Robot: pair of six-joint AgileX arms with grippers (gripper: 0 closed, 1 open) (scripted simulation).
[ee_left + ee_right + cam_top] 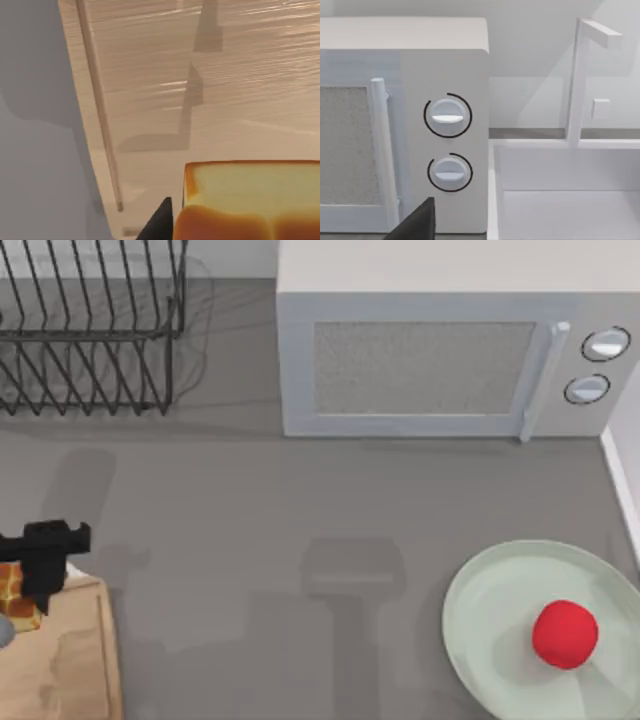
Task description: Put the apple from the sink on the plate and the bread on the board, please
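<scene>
Left gripper [35, 585] at the table's left edge, over the far corner of the board [75, 660], fingers closed on the bread [18, 595]. Left wrist view: bread [250, 200] held just above the board's wood grain [200, 90], edge groove alongside; one dark fingertip [160, 222] against the crust. Apple [565, 634] sits on the plate [480, 600], near right. Microwave [430, 350] at the far side, dish rack [90, 330] far left. Right wrist view faces the microwave dials [447, 116], with the sink [570, 190] and faucet [580, 75] beside it. A dark finger [417, 222] of the right gripper shows there; its opening cannot be told.
</scene>
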